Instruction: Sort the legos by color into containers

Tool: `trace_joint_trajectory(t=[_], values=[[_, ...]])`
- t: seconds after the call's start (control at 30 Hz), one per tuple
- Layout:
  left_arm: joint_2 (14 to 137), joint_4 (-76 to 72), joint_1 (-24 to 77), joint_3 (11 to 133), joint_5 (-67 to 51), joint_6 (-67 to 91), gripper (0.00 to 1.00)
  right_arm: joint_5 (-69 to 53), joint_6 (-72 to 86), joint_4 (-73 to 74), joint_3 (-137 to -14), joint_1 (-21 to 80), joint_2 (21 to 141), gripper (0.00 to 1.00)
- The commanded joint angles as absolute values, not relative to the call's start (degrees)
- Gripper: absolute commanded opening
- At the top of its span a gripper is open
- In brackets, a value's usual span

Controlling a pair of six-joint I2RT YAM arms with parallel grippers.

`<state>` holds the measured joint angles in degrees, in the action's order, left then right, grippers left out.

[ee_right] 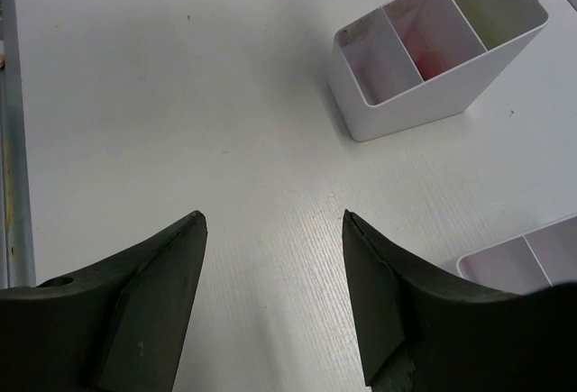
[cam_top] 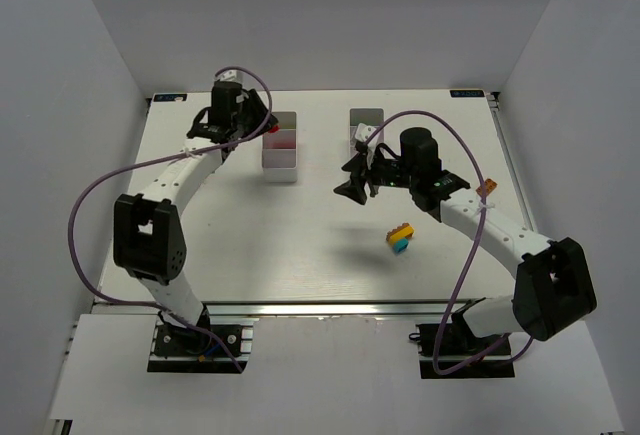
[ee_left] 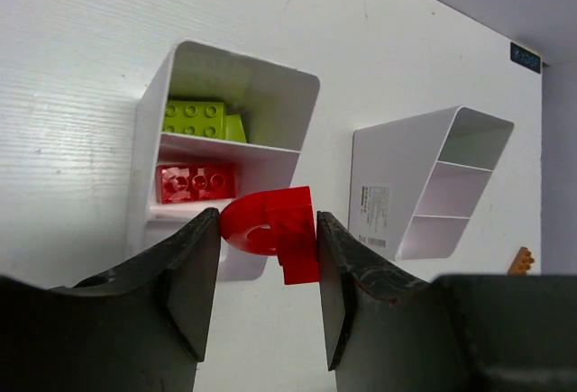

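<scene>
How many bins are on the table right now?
2. One bin stands far centre-left, beside the left gripper holding a red brick; the other bin stands to its right, near the open right gripper. None appears hidden.

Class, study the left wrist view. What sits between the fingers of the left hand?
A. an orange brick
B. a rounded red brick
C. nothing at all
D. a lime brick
B: the left hand is clamped on a rounded red brick, while the lime bricks lie in the end compartment of the white bin beyond it.
</scene>
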<state>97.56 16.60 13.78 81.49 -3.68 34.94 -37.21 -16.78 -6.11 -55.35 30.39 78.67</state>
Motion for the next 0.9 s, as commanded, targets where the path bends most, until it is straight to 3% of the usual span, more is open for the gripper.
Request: trace_joint_trajectory(t=[0.0, 0.27, 0.87], values=[[98.70, 8.28, 16.51, 81.39, 1.47, 32.01, 0.40, -36.74, -17.14, -6.68, -54.67, 29.97, 76.99, 0.67], [100.46, -1.49, 20.65, 80.77, 11.68, 24.79, 0.39, -36.91, -17.49, -6.15, -55.11, 29.80, 77.34, 0.67], [104.15, -1.58, 21.71, 76.46, 13.53, 22.77, 0.44, -37.09, -17.40, -6.06, -55.20, 29.27, 77.70, 0.67]])
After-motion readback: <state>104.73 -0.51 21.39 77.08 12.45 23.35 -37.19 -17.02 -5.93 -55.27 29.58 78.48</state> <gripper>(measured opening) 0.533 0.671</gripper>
